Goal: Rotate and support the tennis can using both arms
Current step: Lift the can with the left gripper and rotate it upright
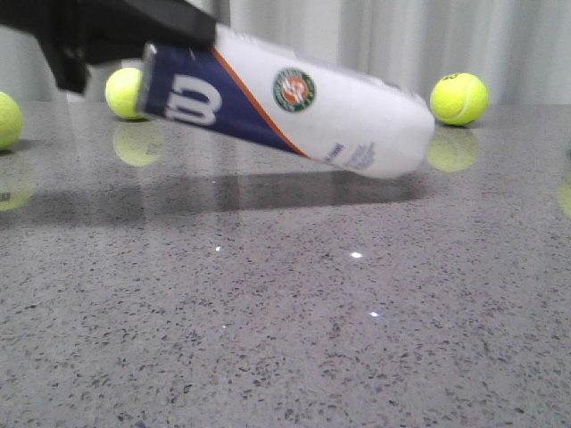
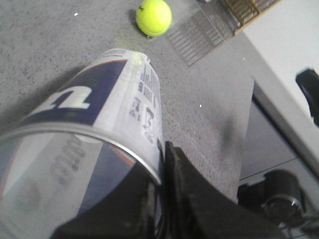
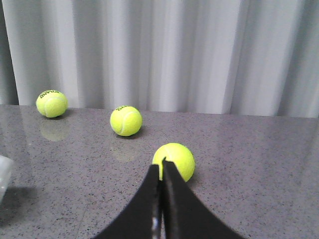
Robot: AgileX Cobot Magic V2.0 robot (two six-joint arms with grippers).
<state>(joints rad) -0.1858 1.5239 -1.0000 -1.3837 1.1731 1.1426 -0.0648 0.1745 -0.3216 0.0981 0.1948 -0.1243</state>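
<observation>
The tennis can (image 1: 294, 102) hangs tilted over the grey table, its "W" end high at the left and its white end low at the right, close above the tabletop. My left gripper (image 1: 169, 31) holds the raised end from the upper left. In the left wrist view my left gripper (image 2: 162, 149) is shut on the tennis can's (image 2: 104, 99) metal rim, one finger inside the mouth and one outside. My right gripper (image 3: 161, 167) is shut with nothing in it, well above the table and pointing at a tennis ball (image 3: 180, 158). It does not show in the front view.
Tennis balls lie at the back of the table: one (image 1: 125, 92) behind the can's raised end, one (image 1: 459, 98) at the right, one (image 1: 7, 119) at the left edge. Two more balls (image 3: 51, 103) (image 3: 125, 121) lie before a curtain. The table edge (image 2: 249, 114) runs near the left arm.
</observation>
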